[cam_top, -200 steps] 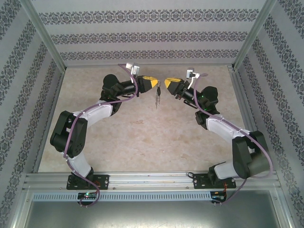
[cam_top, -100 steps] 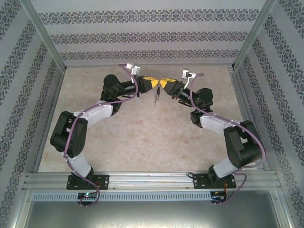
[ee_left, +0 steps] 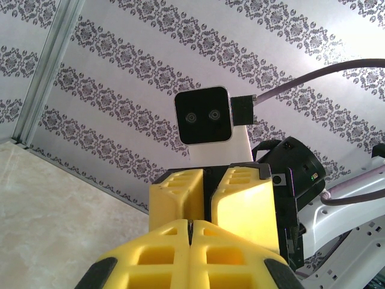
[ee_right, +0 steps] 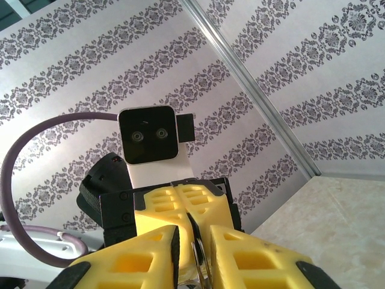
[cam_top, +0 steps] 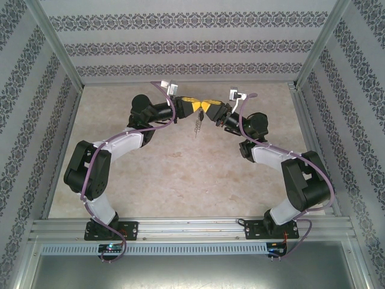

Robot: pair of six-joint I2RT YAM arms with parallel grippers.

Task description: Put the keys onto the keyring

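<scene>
Right tool [cam_top: 206, 109] has swung in since a second ago and now sits tip to tip with left tool [cam_top: 198, 108], above far desk [cam_top: 180, 174]. Left clamped tight, keyring [cam_top: 197, 125] dangling from it. Right nearly closed around ring metal; grip unclear.

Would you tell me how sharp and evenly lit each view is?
Top external: soft, even light, no glare; the keyring tiny, indistinct. Left wrist: left gripper close and soft, wallpaper sharp. Right wrist: metal piece inside right gripper blurred.
</scene>
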